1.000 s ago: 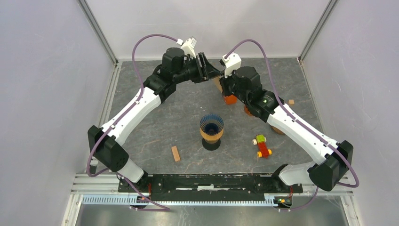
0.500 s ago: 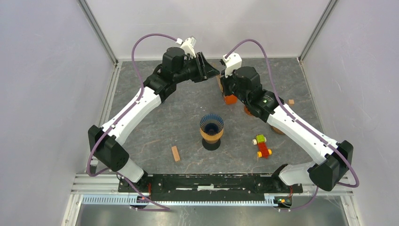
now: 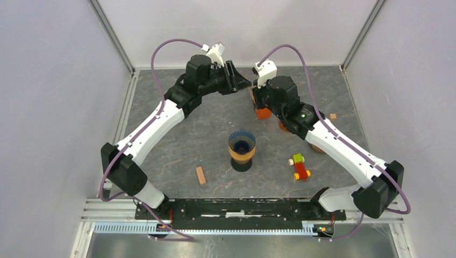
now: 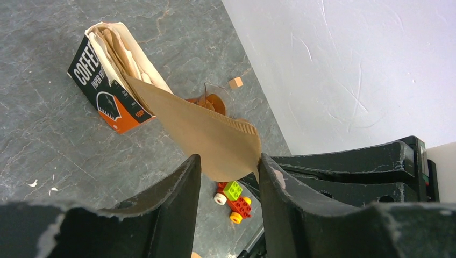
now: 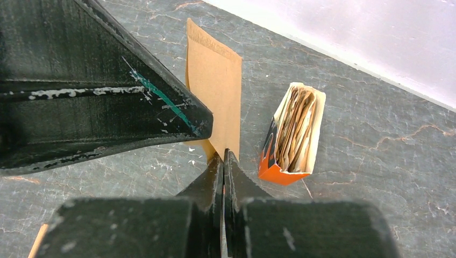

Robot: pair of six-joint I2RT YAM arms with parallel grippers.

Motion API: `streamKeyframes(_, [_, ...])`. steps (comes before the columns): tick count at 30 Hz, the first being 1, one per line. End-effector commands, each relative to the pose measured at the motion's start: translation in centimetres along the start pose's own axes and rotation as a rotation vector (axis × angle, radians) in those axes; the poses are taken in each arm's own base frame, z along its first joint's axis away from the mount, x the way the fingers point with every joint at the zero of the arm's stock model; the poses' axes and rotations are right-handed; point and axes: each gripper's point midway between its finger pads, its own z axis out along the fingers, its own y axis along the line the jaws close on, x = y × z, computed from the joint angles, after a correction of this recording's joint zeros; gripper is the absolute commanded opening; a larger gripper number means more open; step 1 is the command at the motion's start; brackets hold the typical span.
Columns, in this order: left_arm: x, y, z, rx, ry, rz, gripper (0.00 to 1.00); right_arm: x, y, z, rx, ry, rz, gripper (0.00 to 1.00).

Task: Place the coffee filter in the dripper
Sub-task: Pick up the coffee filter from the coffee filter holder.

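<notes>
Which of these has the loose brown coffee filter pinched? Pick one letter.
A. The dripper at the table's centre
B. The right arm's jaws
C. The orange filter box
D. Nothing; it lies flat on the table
B: in the right wrist view the right arm's jaws are shut on the lower edge of the coffee filter, which stands up beside the filter box, far from the dripper.

On grey, stone-veined table: dripper upright near the middle. Near-left of it, flat wood block. To its right, small brick car. Toward the far edge, open orange-and-black box; just beside it, orange disc, partly hidden. Far right, by the wall, tiny wood cube.
</notes>
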Motion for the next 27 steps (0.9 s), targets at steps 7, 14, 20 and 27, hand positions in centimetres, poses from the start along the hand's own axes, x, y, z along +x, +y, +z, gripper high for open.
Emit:
streamKeyframes(7, [-1.49, -2.33, -1.62, 0.077, -0.057, 0.102, 0.58, -2.39, -0.19, -0.71, 0.006, -0.071, 0.004, 0.00])
streamKeyframes(14, [-1.26, -2.40, -1.80, 0.089, -0.054, 0.115, 0.59, -2.45, -0.29, -0.82, 0.010, -0.072, 0.000, 0.00])
streamKeyframes(20, [-0.94, -2.16, -1.77, 0.090, -0.048, 0.129, 0.54, -2.58, -0.40, -0.92, 0.013, -0.074, -0.002, 0.00])
streamKeyframes(27, [-0.69, -2.00, -1.78, 0.092, -0.043, 0.137, 0.51, -2.66, -0.58, -1.00, 0.021, -0.077, -0.005, 0.00])
